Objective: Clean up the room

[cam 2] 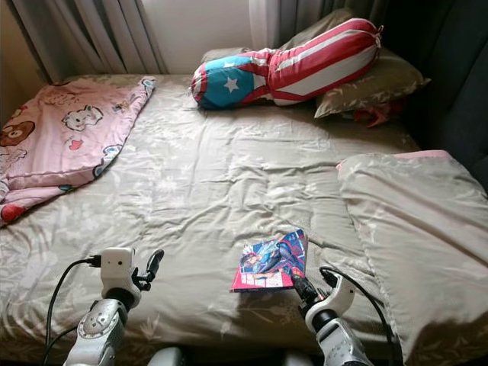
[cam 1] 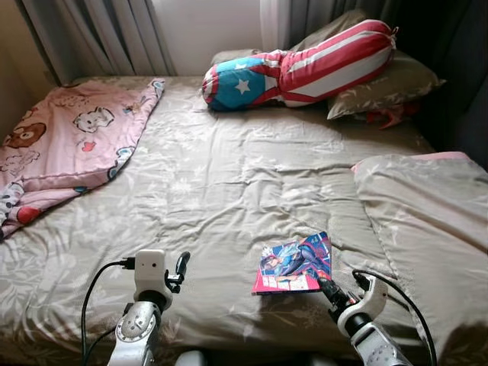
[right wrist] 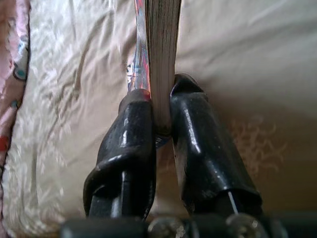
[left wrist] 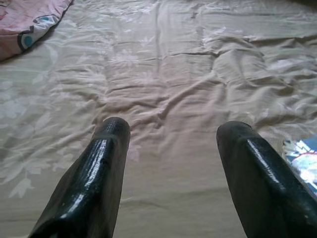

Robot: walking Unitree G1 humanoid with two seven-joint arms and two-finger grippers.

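Note:
A colourful comic book (cam 1: 293,264) is held just above the beige bedspread (cam 1: 229,191) near the bed's front edge. My right gripper (cam 1: 326,287) is shut on its near corner; in the right wrist view the two fingers (right wrist: 198,139) pinch the page edges of the book (right wrist: 161,59). My left gripper (cam 1: 181,267) hovers over the bedspread to the left of the book. It is open with nothing between its fingers (left wrist: 94,183), and a corner of the book (left wrist: 303,161) shows beside one of them.
A pink cartoon blanket (cam 1: 65,145) lies at the bed's far left. A star-and-stripes bolster (cam 1: 305,69) and a beige pillow (cam 1: 389,84) sit at the head. A folded beige quilt (cam 1: 427,221) covers the right side. Curtains (cam 1: 107,34) hang behind.

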